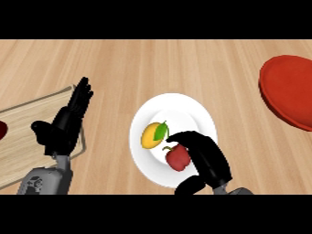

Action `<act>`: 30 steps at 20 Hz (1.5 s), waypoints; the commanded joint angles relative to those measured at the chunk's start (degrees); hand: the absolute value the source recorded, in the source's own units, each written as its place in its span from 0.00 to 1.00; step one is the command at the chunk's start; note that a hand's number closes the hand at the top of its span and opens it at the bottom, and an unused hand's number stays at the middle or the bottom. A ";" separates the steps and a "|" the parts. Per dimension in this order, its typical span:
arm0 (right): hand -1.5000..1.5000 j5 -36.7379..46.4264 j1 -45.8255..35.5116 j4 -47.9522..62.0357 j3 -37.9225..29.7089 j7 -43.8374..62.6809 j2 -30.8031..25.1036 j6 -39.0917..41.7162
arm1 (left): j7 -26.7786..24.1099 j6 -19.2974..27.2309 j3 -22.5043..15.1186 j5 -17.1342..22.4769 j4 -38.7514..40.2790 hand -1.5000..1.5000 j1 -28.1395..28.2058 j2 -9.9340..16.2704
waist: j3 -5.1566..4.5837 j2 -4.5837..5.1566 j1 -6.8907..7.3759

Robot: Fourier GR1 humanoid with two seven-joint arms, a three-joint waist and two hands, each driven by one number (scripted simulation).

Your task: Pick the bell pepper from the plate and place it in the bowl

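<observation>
wooden counter (185, 64), plate (185, 107), bell pepper (178, 158) stem toward upper left

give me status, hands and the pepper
Right hand curled at red bell pepper on white plate. Left hand open, resting. Red bowl to the right, path unobstructed.

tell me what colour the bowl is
Red. The bowl shows at the right edge of the head view, apart from the white plate.

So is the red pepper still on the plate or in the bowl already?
On the plate. The red bell pepper lies on the white plate beside the right hand, far from the red bowl.
</observation>
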 commanded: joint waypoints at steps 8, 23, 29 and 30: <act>1.00 -4.41 5.75 1.17 1.64 -15.40 -6.17 2.21 | -3.89 -2.23 2.01 0.77 2.98 0.50 1.01 1.41 | 0.43 0.59 -0.19; 1.00 -43.30 17.56 -10.35 -18.24 -66.45 -46.98 34.76 | -1.65 0.66 1.61 -0.48 -0.24 0.50 2.35 0.24 | 0.56 0.05 -2.89; 1.00 -57.03 22.06 -14.34 -31.32 -71.95 -56.25 33.15 | -1.15 0.81 1.86 -0.18 -0.93 0.50 4.22 0.17 | 0.49 -0.38 -4.00; 1.00 -59.99 23.12 -15.74 -33.58 -70.39 -58.41 34.08 | -0.67 0.88 1.14 -0.47 -3.23 0.50 5.08 0.09 | 0.43 -0.64 -3.85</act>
